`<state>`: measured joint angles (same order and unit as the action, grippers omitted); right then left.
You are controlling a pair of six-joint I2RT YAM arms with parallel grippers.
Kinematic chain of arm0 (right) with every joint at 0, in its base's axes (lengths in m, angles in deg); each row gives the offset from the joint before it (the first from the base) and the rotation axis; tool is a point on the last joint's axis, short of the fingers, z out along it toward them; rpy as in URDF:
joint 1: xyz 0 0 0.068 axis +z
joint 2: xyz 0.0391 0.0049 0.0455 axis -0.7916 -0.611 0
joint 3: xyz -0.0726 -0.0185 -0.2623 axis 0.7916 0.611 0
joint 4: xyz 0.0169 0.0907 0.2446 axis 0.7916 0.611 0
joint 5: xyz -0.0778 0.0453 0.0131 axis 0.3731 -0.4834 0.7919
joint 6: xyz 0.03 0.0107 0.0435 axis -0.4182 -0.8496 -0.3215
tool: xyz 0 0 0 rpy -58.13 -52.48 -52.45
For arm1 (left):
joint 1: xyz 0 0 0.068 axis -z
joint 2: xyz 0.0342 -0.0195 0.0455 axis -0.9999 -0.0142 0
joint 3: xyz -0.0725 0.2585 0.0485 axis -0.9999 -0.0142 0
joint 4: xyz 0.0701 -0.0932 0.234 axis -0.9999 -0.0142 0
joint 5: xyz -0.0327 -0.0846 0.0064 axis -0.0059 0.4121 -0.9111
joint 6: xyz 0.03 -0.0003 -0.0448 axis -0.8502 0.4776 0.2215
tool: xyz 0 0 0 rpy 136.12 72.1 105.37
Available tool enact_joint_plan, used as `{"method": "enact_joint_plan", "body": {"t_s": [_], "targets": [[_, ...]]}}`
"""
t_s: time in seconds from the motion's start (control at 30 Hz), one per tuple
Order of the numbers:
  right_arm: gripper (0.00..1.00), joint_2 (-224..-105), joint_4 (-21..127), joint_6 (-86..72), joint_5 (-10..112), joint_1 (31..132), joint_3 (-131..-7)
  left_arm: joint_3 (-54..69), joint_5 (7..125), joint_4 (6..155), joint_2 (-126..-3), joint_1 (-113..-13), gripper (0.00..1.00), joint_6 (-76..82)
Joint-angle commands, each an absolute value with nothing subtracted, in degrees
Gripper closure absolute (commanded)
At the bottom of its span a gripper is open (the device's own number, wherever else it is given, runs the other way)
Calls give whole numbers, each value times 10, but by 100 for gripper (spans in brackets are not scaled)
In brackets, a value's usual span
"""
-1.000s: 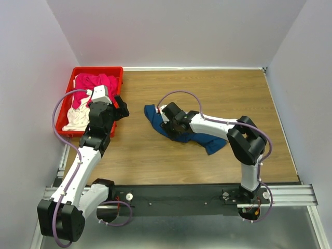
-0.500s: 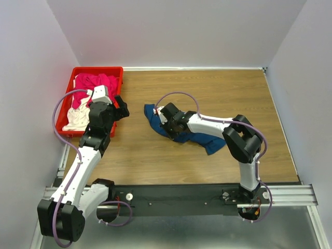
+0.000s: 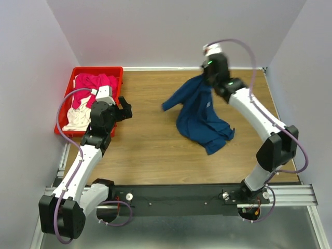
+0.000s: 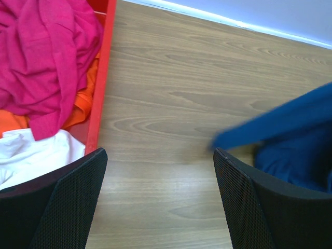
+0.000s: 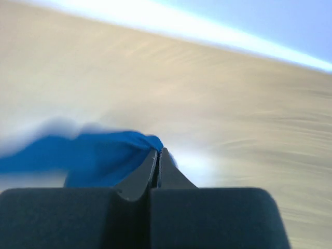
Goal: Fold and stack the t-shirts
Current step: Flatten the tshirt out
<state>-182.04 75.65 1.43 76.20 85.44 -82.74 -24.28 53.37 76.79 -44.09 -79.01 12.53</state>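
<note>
A navy blue t-shirt (image 3: 199,114) hangs stretched from the far middle of the table down to its lower hem near the centre right. My right gripper (image 3: 206,78) is shut on the shirt's top edge and holds it raised near the back wall; the right wrist view shows the closed jaws pinching blue cloth (image 5: 98,155). More t-shirts, magenta-pink (image 3: 93,85) and white (image 3: 78,120), lie heaped in the red crate; orange cloth (image 4: 83,106) shows there too. My left gripper (image 3: 123,108) stands open just right of the crate, holding nothing, with bare wood between its fingers (image 4: 78,181).
The red plastic crate (image 3: 98,70) sits at the table's far left corner. White walls close in the table at the back and both sides. The blue shirt's sleeve (image 4: 280,122) reaches into the right of the left wrist view.
My right gripper closed on the blue shirt at the table's centre and swung it up and back toward the far wall, unfurling the shirt. The left gripper shifted slightly right.
</note>
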Motion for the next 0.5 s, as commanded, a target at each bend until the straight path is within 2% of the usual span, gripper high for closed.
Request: {"method": "enact_joint_plan", "body": {"t_s": [0.0, 0.07, 0.1, 0.13, 0.23, 0.4, 0.47], "targets": [[89, -1823, 751, -14, 861, 713, -876, -255, 597, 784, -445, -791, 9, 114], [60, -1838, 761, -57, 863, 646, -888, -258, 614, 805, -446, -787, 9, 112], [36, -1836, 763, -70, 869, 635, -888, -260, 618, 807, -447, -781, 9, 110], [29, -1831, 763, -70, 875, 631, -885, -260, 622, 809, -449, -776, 9, 109], [21, -1801, 762, -85, 776, 632, -850, -258, 633, 810, -458, -761, 9, 105], [21, -1745, 761, -130, 603, 658, -718, -251, 643, 813, -469, -749, 9, 112], [22, -1719, 761, -141, 586, 694, -664, -251, 646, 814, -472, -742, 9, 117]]}}
